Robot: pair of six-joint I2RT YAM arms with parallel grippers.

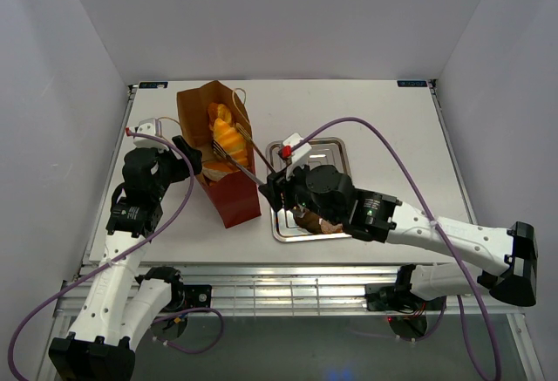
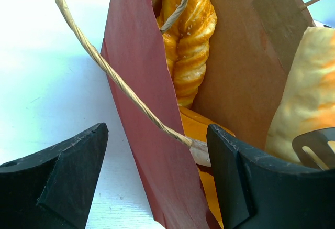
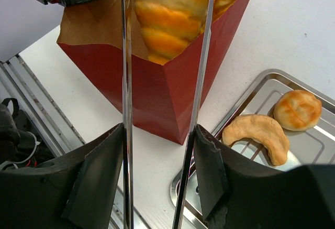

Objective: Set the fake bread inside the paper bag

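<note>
The red paper bag [image 1: 237,200] stands open left of centre, with orange braided loaves [image 1: 223,128] inside. My right gripper [image 1: 272,187] is half open around the slim metal tongs [image 1: 253,165]. In the right wrist view [image 3: 159,134] the tongs [image 3: 125,82] clamp a golden-orange loaf [image 3: 170,14] over the bag's mouth [image 3: 152,93]. My left gripper [image 1: 193,161] is open. In the left wrist view [image 2: 157,150] it straddles the bag's left wall [image 2: 152,134], one finger inside. A braided loaf [image 2: 191,40] and the tong-held loaf [image 2: 309,103] show there.
The silver tray [image 1: 336,143] lies right of the bag under my right arm. In the right wrist view the tray [image 3: 314,150] holds a croissant [image 3: 259,134] and a round roll [image 3: 297,109]. A brownish pastry [image 1: 310,221] shows at its near edge. A cord handle [image 2: 104,66] loops outside the bag.
</note>
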